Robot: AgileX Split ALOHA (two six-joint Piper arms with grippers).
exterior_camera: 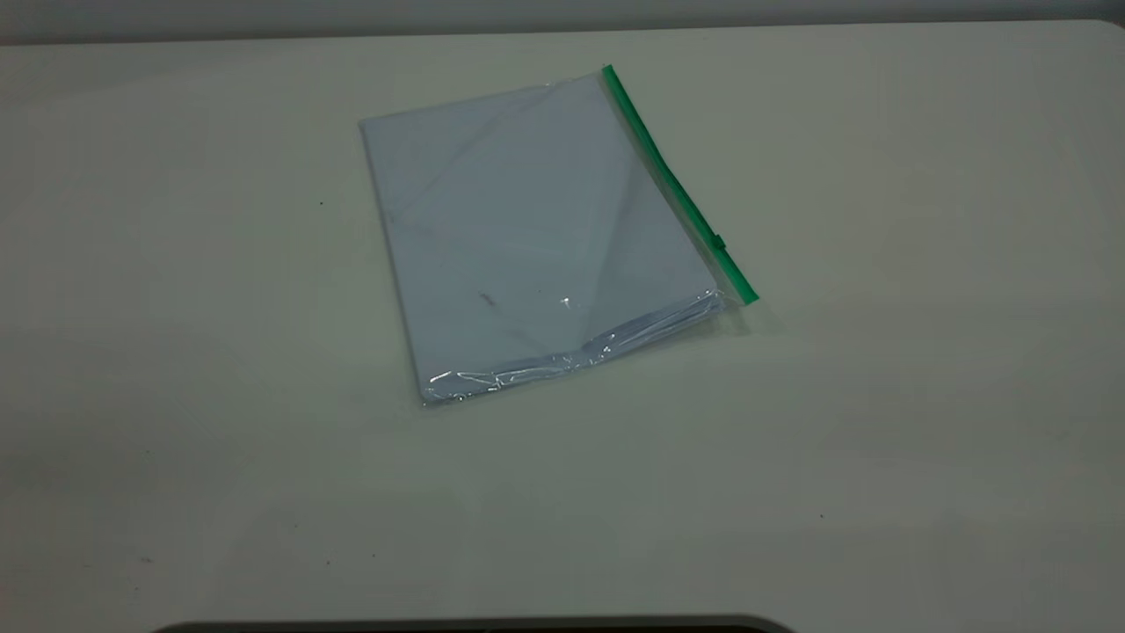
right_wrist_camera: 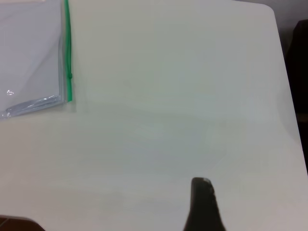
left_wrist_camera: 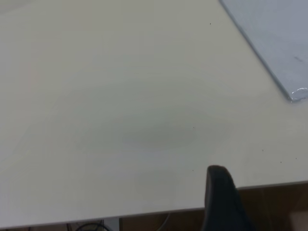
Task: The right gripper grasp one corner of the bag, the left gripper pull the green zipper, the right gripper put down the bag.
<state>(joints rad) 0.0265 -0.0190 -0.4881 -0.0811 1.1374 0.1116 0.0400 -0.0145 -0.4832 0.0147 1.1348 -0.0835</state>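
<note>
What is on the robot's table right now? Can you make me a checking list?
Surface: pale table, a few tiny dark specks.
Job's things: bag lies flat, pale sheets inside; green zipper along its right edge, slider tab nearer the camera-side end.
Clutter: nothing seen.
Grippers: left gripper and right gripper each show only a dark tip, both apart from the bag; open or shut cannot be told.
Cables: dark cable below the table edge.
Surroundings: brownish floor below the table edge.
</note>
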